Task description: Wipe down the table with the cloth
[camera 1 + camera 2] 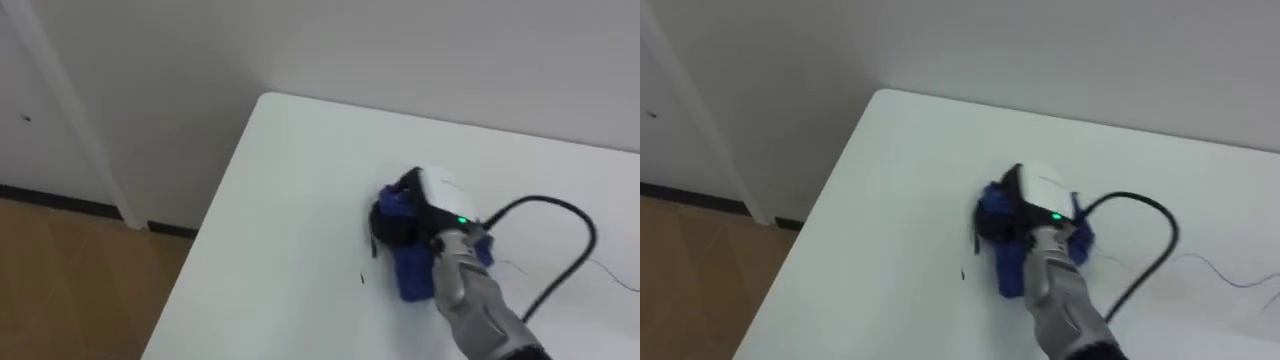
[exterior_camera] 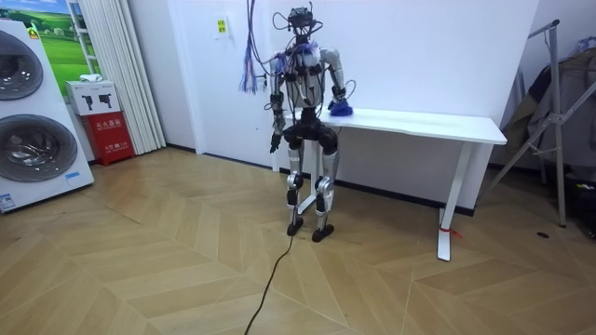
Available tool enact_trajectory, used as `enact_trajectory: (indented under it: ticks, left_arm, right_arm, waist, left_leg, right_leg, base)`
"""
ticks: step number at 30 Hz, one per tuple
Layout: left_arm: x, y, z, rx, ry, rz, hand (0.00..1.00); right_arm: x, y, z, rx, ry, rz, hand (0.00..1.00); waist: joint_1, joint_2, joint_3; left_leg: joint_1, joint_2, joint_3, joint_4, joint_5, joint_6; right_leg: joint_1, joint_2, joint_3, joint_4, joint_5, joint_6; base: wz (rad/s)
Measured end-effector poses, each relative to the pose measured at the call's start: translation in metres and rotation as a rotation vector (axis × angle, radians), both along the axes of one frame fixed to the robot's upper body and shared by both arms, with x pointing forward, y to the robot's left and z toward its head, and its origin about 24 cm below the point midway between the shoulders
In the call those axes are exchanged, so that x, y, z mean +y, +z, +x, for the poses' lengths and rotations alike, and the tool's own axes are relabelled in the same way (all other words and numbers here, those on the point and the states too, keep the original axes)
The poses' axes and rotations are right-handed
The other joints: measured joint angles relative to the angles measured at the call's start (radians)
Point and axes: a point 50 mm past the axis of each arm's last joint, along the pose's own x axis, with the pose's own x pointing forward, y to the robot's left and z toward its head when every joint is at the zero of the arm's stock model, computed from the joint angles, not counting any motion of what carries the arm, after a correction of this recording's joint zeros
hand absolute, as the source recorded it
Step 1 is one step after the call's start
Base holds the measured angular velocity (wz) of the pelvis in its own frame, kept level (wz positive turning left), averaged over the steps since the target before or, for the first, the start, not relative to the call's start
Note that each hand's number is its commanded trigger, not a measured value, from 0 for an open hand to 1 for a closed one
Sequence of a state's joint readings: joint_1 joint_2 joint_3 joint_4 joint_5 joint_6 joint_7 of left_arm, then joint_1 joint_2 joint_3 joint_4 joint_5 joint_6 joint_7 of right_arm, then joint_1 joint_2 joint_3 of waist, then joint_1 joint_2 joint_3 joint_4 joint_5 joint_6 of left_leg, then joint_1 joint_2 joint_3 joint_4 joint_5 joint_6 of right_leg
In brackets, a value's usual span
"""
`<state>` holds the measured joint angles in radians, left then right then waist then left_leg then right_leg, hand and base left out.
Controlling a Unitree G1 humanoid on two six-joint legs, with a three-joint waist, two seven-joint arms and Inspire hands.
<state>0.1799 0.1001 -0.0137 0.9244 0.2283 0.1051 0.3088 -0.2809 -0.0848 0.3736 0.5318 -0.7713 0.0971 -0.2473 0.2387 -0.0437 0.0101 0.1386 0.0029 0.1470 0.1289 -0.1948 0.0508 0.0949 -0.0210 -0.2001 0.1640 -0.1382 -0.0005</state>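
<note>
Dark fingers (image 1: 383,230) curl down over the bunched blue cloth (image 1: 410,272), the right hand (image 1: 435,192) clutching it against the white table (image 1: 280,200) near its left corner. The robot stands at the table's end on the room view's left. Its left hand (image 2: 276,141) hangs beside its hip, too small to tell whether clenched or relaxed

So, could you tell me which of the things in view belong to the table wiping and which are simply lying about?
Belong to the job:
white table
blue cloth on it
right robot hand, gripping the cloth
small dark mark beside the cloth

Just lying about:
left robot hand, hanging at the robot's side
washing machine
red box
clothes rack
</note>
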Motion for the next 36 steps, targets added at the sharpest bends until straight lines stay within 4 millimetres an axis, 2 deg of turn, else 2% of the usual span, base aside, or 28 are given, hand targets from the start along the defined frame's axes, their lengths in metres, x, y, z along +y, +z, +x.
enact_trajectory:
  ticks: [2,5,7,10,13,14,17,20,21,22,23,24,25,26,27,28,29,30,31,32,33,34,35,36]
  left_arm:
    - [0.003,0.000,-0.007,0.014,0.006,0.011,0.00]
    - [0.013,-0.002,-0.037,0.087,0.027,0.035,0.00]
    - [0.023,-0.001,-0.064,0.148,0.077,0.047,0.00]
    - [0.034,0.002,-0.079,0.170,0.139,0.066,0.00]
    - [0.042,0.005,-0.081,0.167,0.161,0.090,0.00]
    - [0.043,0.006,-0.080,0.166,0.153,0.097,0.00]
    - [0.039,0.004,-0.065,0.138,0.123,0.070,0.00]
    - [0.025,0.000,-0.045,0.106,0.058,0.037,0.00]
    - [0.020,-0.001,-0.038,0.098,0.037,0.026,0.00]
    - [0.016,-0.002,-0.031,0.090,0.018,0.019,0.00]
    - [0.014,-0.002,-0.027,0.087,0.003,0.016,0.00]
    - [0.011,-0.002,-0.019,0.073,-0.026,0.013,0.00]
    - [0.010,-0.002,-0.015,0.067,-0.039,0.014,0.00]
    - [0.010,-0.002,-0.009,0.060,-0.043,0.013,0.00]
    - [0.011,-0.001,-0.002,0.046,-0.046,0.020,0.00]
    - [0.012,0.000,0.002,0.035,-0.049,0.025,0.00]
    - [0.013,0.002,0.012,0.005,-0.056,0.037,0.00]
    - [0.016,0.003,0.015,-0.004,-0.056,0.043,0.00]
    - [0.020,0.004,0.014,-0.003,-0.048,0.051,0.00]
    - [0.023,0.004,0.012,0.002,-0.047,0.056,0.00]
    - [0.028,0.005,0.008,0.017,-0.048,0.064,0.00]
    - [0.035,0.007,0.006,0.026,-0.046,0.072,0.00]
    - [0.039,0.008,0.005,0.029,-0.043,0.078,0.00]
    - [0.045,0.009,0.003,0.030,-0.032,0.087,0.00]
  right_arm:
    - [-0.001,0.005,0.005,-0.018,0.008,-0.003,1.00]
    - [-0.026,-0.011,-0.002,0.035,-0.059,0.013,1.00]
    - [-0.050,-0.024,-0.019,0.031,-0.153,0.072,1.00]
    - [-0.076,-0.030,-0.035,-0.006,-0.271,0.102,1.00]
    - [-0.104,-0.041,-0.059,-0.009,-0.377,0.075,1.00]
    - [-0.115,-0.044,-0.067,-0.005,-0.414,0.054,1.00]
    - [-0.130,-0.046,-0.070,0.005,-0.464,0.028,1.00]
    - [-0.122,-0.048,-0.058,0.039,-0.472,0.017,1.00]
    - [-0.113,-0.046,-0.047,0.057,-0.452,0.009,1.00]
    - [-0.099,-0.043,-0.037,0.069,-0.406,-0.005,1.00]
    - [-0.092,-0.041,-0.032,0.075,-0.376,-0.018,1.00]
    - [-0.077,-0.036,-0.020,0.076,-0.311,-0.039,1.00]
    - [-0.068,-0.032,-0.015,0.072,-0.272,-0.054,1.00]
    - [-0.052,-0.026,-0.005,0.055,-0.204,-0.089,1.00]
    - [-0.035,-0.019,0.003,0.034,-0.146,-0.103,1.00]
    - [-0.027,-0.016,0.007,0.021,-0.121,-0.106,1.00]
    - [-0.015,-0.007,0.015,-0.011,-0.079,-0.106,1.00]
    - [-0.010,0.001,0.022,-0.047,-0.051,-0.104,1.00]
    - [-0.011,0.003,0.026,-0.067,-0.059,-0.104,1.00]
    - [-0.014,0.003,0.027,-0.068,-0.072,-0.101,1.00]
    - [-0.024,-0.001,0.024,-0.062,-0.121,-0.077,1.00]
    - [-0.036,-0.005,0.019,-0.071,-0.176,-0.046,1.00]
    - [-0.042,-0.010,0.015,-0.065,-0.199,-0.035,1.00]
    - [-0.052,-0.016,0.008,-0.057,-0.237,-0.015,1.00]
  waist:
    - [0.012,-0.011,-0.0017]
    - [0.004,-0.017,-0.0015]
    - [-0.039,-0.019,-0.0026]
    - [-0.093,-0.019,-0.0014]
    - [-0.121,-0.019,-0.0041]
    - [-0.122,-0.016,-0.0084]
    - [-0.128,-0.010,-0.0114]
    - [-0.101,0.001,-0.0133]
    - [-0.074,0.003,-0.0136]
    - [-0.045,0.004,-0.0123]
    - [-0.029,0.005,-0.0121]
    - [0.013,0.006,-0.0104]
    - [0.028,0.007,-0.0080]
    - [0.069,0.007,-0.0027]
    - [0.111,0.005,0.0034]
    - [0.130,0.003,0.0048]
    - [0.153,0.002,0.0108]
    - [0.173,0.001,0.0127]
    - [0.180,0.000,0.0117]
    - [0.177,-0.006,0.0079]
    - [0.165,-0.007,0.0071]
    - [0.146,-0.009,0.0061]
    - [0.130,-0.010,0.0061]
    - [0.109,-0.012,0.0054]
  left_leg:
    - [-0.015,-0.001,-0.016,0.004,0.004,-0.002]
    - [-0.025,-0.002,-0.051,0.006,0.004,-0.001]
    - [-0.019,-0.011,-0.069,0.009,0.005,0.000]
    - [-0.022,-0.024,-0.071,0.009,0.008,0.005]
    - [-0.004,-0.032,-0.070,0.009,0.008,0.006]
    - [-0.003,-0.032,-0.071,0.009,0.004,0.012]
    - [-0.004,-0.031,-0.065,0.017,-0.003,0.019]
    - [0.006,-0.024,-0.037,0.037,-0.020,0.020]
    - [0.005,-0.017,-0.006,0.040,-0.022,0.020]
    - [-0.002,-0.008,0.026,0.050,-0.021,0.018]
    - [-0.007,-0.002,0.048,0.059,-0.023,0.019]
    - [-0.016,0.008,0.079,0.070,-0.026,0.018]
    - [-0.023,0.016,0.095,0.079,-0.027,0.018]
    - [-0.031,0.024,0.122,0.091,-0.029,0.016]
    - [-0.034,0.025,0.133,0.096,-0.031,0.012]
    - [-0.042,0.026,0.134,0.103,-0.033,0.008]
    - [-0.069,0.034,0.126,0.133,-0.042,-0.002]
    - [-0.108,0.048,0.107,0.168,-0.049,-0.010]
    - [-0.150,0.063,0.081,0.196,-0.051,-0.021]
    - [-0.168,0.072,0.065,0.210,-0.052,-0.027]
    - [-0.198,0.090,0.028,0.230,-0.049,-0.044]
    - [-0.217,0.108,-0.017,0.245,-0.043,-0.065]
    - [-0.222,0.118,-0.038,0.249,-0.040,-0.076]
    - [-0.225,0.142,-0.070,0.248,-0.035,-0.103]
  right_leg:
    - [-0.008,-0.002,-0.021,-0.012,0.001,-0.002]
    - [-0.002,-0.007,-0.046,-0.016,0.001,-0.001]
    - [0.031,-0.017,-0.053,-0.036,-0.003,0.004]
    - [0.046,-0.031,-0.052,-0.050,-0.009,0.015]
    - [0.065,-0.040,-0.049,-0.047,-0.017,0.026]
    - [0.067,-0.040,-0.049,-0.044,-0.018,0.028]
    - [0.066,-0.038,-0.053,-0.024,-0.020,0.029]
    - [0.052,-0.040,-0.049,0.010,-0.023,0.027]
    - [0.025,-0.047,-0.053,0.045,-0.027,0.022]
    - [-0.004,-0.052,-0.076,0.087,-0.030,0.016]
    - [-0.022,-0.056,-0.089,0.111,-0.031,0.014]
    - [-0.066,-0.066,-0.114,0.166,-0.036,0.007]
    - [-0.084,-0.071,-0.124,0.194,-0.038,0.006]
    - [-0.122,-0.101,-0.151,0.276,-0.061,0.012]
    - [-0.146,-0.164,-0.169,0.387,-0.099,0.028]
    - [-0.151,-0.201,-0.171,0.427,-0.116,0.035]
    - [-0.154,-0.275,-0.172,0.467,-0.129,0.051]
    - [-0.154,-0.336,-0.169,0.474,-0.126,0.057]
    - [-0.149,-0.384,-0.158,0.454,-0.120,0.068]
    - [-0.144,-0.402,-0.153,0.431,-0.113,0.078]
    - [-0.118,-0.424,-0.152,0.357,-0.096,0.097]
    - [-0.084,-0.426,-0.162,0.266,-0.070,0.106]
    - [-0.066,-0.422,-0.173,0.221,-0.049,0.110]
    - [-0.036,-0.412,-0.200,0.143,0.001,0.109]
  base:
    - [0.34]
    - [0.43]
    - [0.56]
    - [0.29]
    - [0.04]
    - [-0.23]
    - [-0.14]
    - [-0.37]
    - [-0.78]
    - [-0.80]
    - [-0.83]
    - [-0.63]
    - [-0.69]
    - [-0.44]
    - [-0.34]
    - [-0.11]
    - [0.15]
    - [0.37]
    - [0.45]
    - [0.62]
    - [0.79]
    - [0.87]
    - [0.89]
    - [0.61]
